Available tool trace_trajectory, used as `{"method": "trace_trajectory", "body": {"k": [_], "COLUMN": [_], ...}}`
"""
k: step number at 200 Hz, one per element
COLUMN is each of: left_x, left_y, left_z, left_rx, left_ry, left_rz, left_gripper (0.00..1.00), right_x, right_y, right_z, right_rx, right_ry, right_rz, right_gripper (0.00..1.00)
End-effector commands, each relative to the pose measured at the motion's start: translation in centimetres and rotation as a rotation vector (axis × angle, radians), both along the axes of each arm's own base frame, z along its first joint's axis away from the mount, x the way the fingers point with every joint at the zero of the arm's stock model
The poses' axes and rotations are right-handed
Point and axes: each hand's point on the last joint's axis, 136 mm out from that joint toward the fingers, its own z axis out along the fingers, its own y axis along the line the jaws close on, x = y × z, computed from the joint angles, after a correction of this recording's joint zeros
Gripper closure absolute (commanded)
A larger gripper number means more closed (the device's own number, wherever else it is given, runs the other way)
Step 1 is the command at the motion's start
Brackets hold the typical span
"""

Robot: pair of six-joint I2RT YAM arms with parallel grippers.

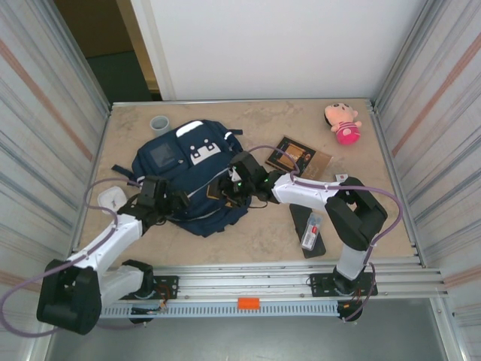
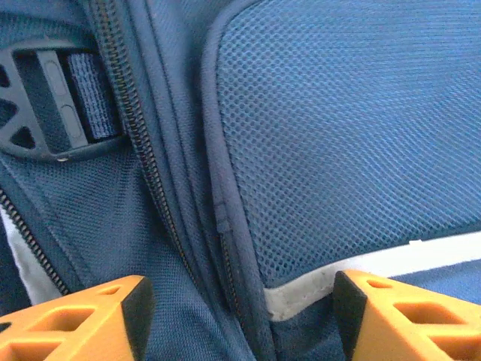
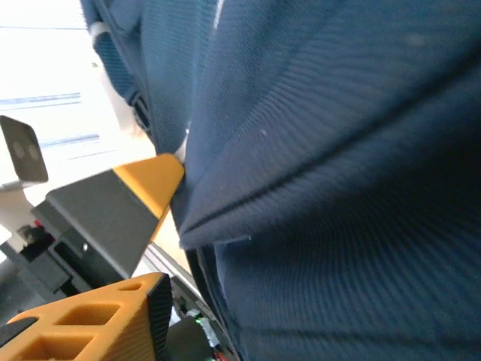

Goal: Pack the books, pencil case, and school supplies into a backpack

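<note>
The navy backpack [image 1: 188, 177] lies flat on the left half of the table. My left gripper [image 1: 161, 197] is at its left side. In the left wrist view it [image 2: 240, 301] stands open, straddling a zip line [image 2: 161, 218] and a white trim, pinching nothing. My right gripper [image 1: 237, 180] is at the backpack's right edge. There it [image 3: 240, 308] is open: one orange finger [image 3: 98, 323] stands clear of the fabric [image 3: 338, 188], which hides the other. The brown book [image 1: 299, 156] lies to the right. The black pencil case [image 1: 304, 216] lies near the right arm, the whitish packet [image 1: 310, 233] on it.
A grey cup [image 1: 159, 124] stands behind the backpack. A pink doll [image 1: 343, 122] sits at the back right. A white square object [image 1: 111, 199] lies left of the left arm. Metal walls close in both sides of the table [image 1: 263, 233].
</note>
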Motion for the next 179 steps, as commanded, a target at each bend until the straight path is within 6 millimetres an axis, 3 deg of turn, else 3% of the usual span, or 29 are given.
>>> {"method": "trace_trajectory", "body": {"k": [1, 23, 40, 63, 78, 91, 103, 127, 154, 179], "left_x": [0.6, 0.3, 0.1, -0.2, -0.4, -0.5, -0.6, -0.6, -0.4, 0.0], "left_y": [0.9, 1.5, 1.8, 2.5, 2.8, 2.8, 2.9, 2.9, 2.6, 2.1], "left_z": [-0.6, -0.8, -0.4, 0.2, 0.6, 0.8, 0.9, 1.1, 1.7, 3.4], "left_rx": [0.011, 0.036, 0.056, 0.086, 0.094, 0.093, 0.092, 0.098, 0.092, 0.076], "left_ry": [-0.011, -0.003, -0.007, -0.02, -0.029, -0.034, -0.038, -0.041, -0.047, -0.078], "left_rz": [0.081, 0.096, 0.094, 0.104, 0.11, 0.111, 0.111, 0.108, 0.089, 0.064], "left_gripper": [0.37, 0.39, 0.4, 0.42, 0.43, 0.43, 0.43, 0.43, 0.43, 0.43], "right_x": [-1.3, -2.3, -2.1, -0.9, 0.5, 2.1, 3.5, 6.1, 8.5, 7.4], "right_y": [-1.6, -4.5, -8.1, -12.1, -13.3, -12.7, -11.0, -7.6, -6.5, -6.0], "right_z": [0.3, 0.7, 2.5, 5.8, 7.5, 8.4, 8.8, 7.8, 3.4, -0.7], "right_rx": [-0.059, -0.164, -0.301, -0.398, -0.403, -0.365, -0.286, -0.179, -0.204, -0.238], "right_ry": [0.029, 0.002, -0.091, -0.183, -0.238, -0.297, -0.327, -0.393, -0.378, -0.3], "right_rz": [0.01, 0.04, 0.055, 0.06, 0.055, 0.048, 0.061, 0.103, 0.074, 0.078], "right_gripper": [0.47, 0.46, 0.46, 0.45, 0.44, 0.44, 0.44, 0.49, 0.53, 0.53]}}
